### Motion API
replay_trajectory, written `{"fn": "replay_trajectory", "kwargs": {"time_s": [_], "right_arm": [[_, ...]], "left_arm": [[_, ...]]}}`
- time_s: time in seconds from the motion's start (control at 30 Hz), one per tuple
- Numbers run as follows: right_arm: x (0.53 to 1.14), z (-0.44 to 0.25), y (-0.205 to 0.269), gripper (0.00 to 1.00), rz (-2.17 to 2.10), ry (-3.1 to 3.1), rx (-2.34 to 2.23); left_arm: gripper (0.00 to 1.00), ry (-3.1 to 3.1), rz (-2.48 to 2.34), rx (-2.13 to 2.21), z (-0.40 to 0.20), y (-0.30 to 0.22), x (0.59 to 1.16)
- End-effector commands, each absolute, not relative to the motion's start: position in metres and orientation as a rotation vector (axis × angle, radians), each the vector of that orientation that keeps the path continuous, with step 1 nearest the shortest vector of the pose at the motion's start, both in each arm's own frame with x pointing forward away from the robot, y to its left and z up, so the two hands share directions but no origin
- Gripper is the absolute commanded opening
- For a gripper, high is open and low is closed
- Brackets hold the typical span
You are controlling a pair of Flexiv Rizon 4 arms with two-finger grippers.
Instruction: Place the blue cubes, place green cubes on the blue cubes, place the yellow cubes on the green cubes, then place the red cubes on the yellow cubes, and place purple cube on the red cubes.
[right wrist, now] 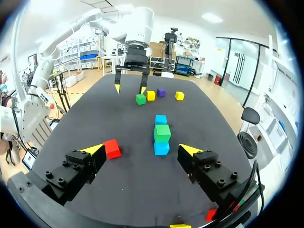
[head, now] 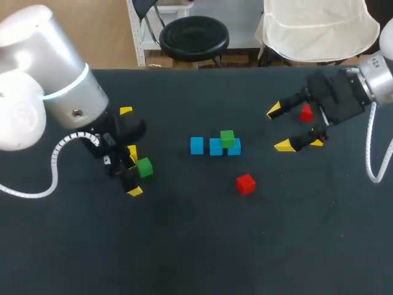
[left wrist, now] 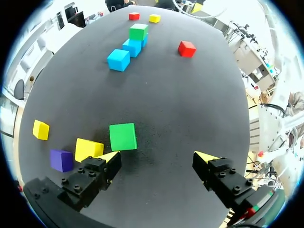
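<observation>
Blue cubes (head: 196, 145) sit in a row mid-table, a green cube (head: 227, 139) on top; a red cube (head: 245, 184) lies nearer.

Left wrist: the left gripper (left wrist: 157, 161) is wide open, a second green cube (left wrist: 123, 137) just ahead of one finger.

Right wrist: the right gripper (right wrist: 141, 149) is wide open, facing the row.

Robotics lab: left arm (head: 58, 86) and right arm (head: 377, 83) over black table (head: 196, 252), coloured cubes (head: 245, 184) scattered.
</observation>
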State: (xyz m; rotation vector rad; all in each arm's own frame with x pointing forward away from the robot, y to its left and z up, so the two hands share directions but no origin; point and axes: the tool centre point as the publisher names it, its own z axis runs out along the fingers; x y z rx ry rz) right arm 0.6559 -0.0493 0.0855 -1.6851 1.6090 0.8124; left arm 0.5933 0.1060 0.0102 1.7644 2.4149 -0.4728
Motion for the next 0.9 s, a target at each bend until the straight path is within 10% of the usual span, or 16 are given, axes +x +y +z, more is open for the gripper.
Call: {"fn": "replay_trajectory", "kwargs": {"time_s": [0.03,0.9], "right_arm": [[0.656,0.085,-0.049,1.0,0.814,1.607,-1.685],[0.656,0.085,-0.049,1.0,0.814,1.607,-1.685]], "left_arm": [[1.0,2.424,-0.46,1.765,0.01,0.105,0.596],[1.0,2.38,-0.392,1.76,0.01,0.102,0.615]]}}
